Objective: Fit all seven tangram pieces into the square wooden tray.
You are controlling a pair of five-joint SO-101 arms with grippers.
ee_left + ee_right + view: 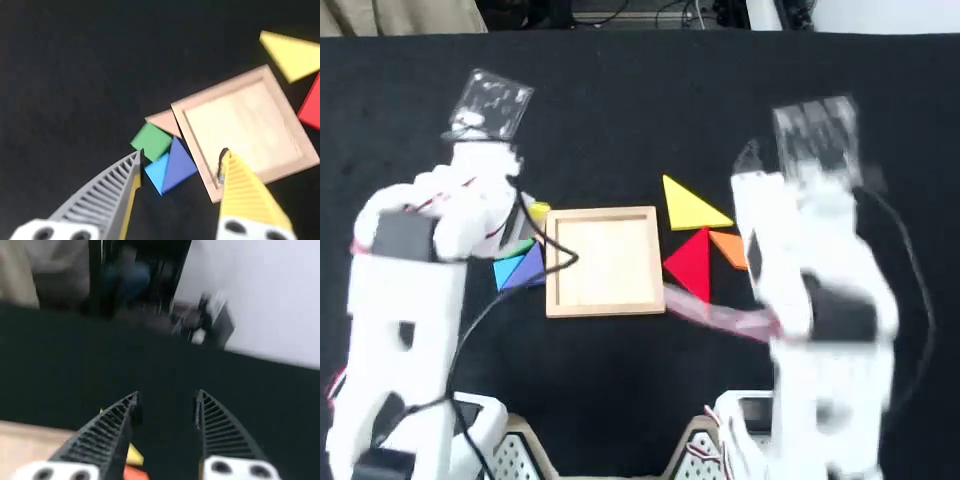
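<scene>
Crowding worries us: our left gripper (181, 155), fingers wide and empty, hangs over the blue triangle (180, 167) pressed against the empty wooden tray (220, 86), so closing down at the table could snag its rim or the light-blue piece (156, 172), while the right gripper (167, 396) stands open and empty too.

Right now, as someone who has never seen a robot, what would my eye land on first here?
Probably the empty wooden tray, pale in the middle of the black table. Then the bright shapes lying outside it: a yellow triangle, a red triangle and an orange piece on the side of the right arm, and blue pieces and a green piece by the left arm.
</scene>
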